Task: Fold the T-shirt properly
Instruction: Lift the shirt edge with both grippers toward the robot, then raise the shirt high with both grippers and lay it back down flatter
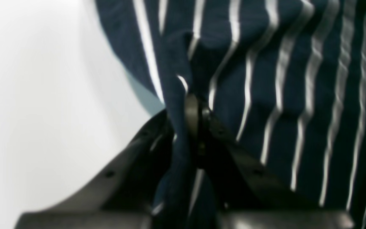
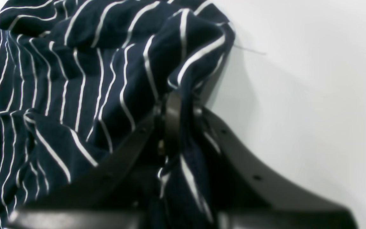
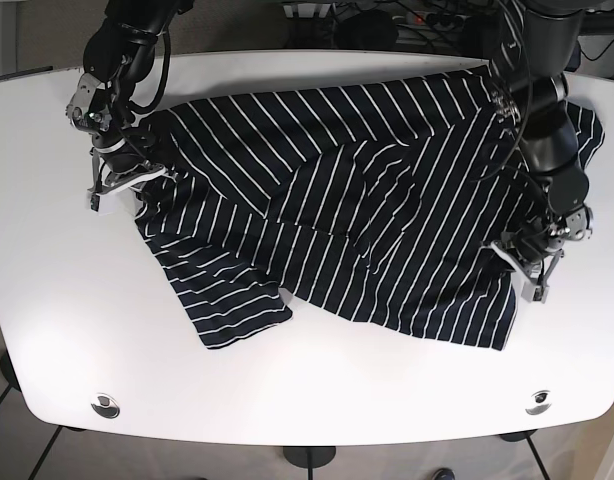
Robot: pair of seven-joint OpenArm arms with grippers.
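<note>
A navy T-shirt with thin white stripes (image 3: 357, 210) lies spread and rumpled across the white table (image 3: 77, 330). My left gripper (image 3: 515, 262) is at the shirt's right edge, shut on a pinch of its fabric; the left wrist view shows the cloth (image 1: 265, 63) bunched between the black fingers (image 1: 192, 117). My right gripper (image 3: 122, 185) is at the shirt's left edge, shut on a fold of fabric; the right wrist view shows the cloth (image 2: 91, 79) clamped between its fingers (image 2: 172, 117). A sleeve (image 3: 232, 315) sticks out at the front left.
The white table (image 2: 313, 95) shows bare to the side of each gripper, and in the left wrist view (image 1: 43, 111) too. Two round fittings (image 3: 105, 405) sit near the front corners. Cables and dark gear (image 3: 387, 15) lie beyond the far edge.
</note>
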